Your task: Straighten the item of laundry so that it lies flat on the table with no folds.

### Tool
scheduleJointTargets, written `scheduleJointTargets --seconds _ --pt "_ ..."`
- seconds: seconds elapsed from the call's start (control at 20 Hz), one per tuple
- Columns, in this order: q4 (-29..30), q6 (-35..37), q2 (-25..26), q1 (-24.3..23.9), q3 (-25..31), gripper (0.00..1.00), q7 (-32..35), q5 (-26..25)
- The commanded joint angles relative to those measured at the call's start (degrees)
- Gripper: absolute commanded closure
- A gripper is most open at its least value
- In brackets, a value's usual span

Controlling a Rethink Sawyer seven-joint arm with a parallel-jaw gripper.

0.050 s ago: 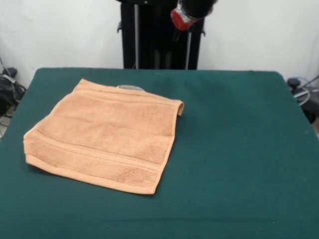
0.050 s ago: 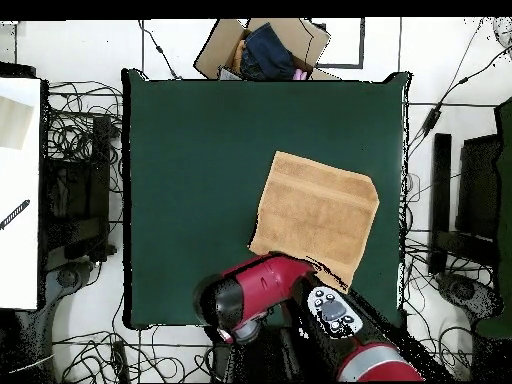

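The towel point(image 1: 102, 134) lies spread on the green tabletop point(image 1: 239, 149), toward the left half in the front view and turned at a slant to the edges. Its far right corner curls up slightly, and a small pale tag peeks out at the far hem. The red and black arm point(image 2: 265, 290) hangs over the tabletop's edge; whether the tool is open or closed cannot be told. A cardboard box point(image 2: 262, 45) sits beyond the tabletop.

Dark green tabletop point(image 1: 239, 149), felt-like; one orange-tan towel point(image 1: 104, 134) lies spread on it, one corner curled, small tag at far hem.
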Motion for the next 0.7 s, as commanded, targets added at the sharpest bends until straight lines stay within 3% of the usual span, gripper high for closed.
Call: scheduleJointTargets --seconds 0.05,0.7 --pt "3.1 -10.4 5.0 4.0 -7.7 0.0 19.4 2.5" --pt "3.3 -20.8 8.5 9.3 -14.8 0.0 18.9 2.2"
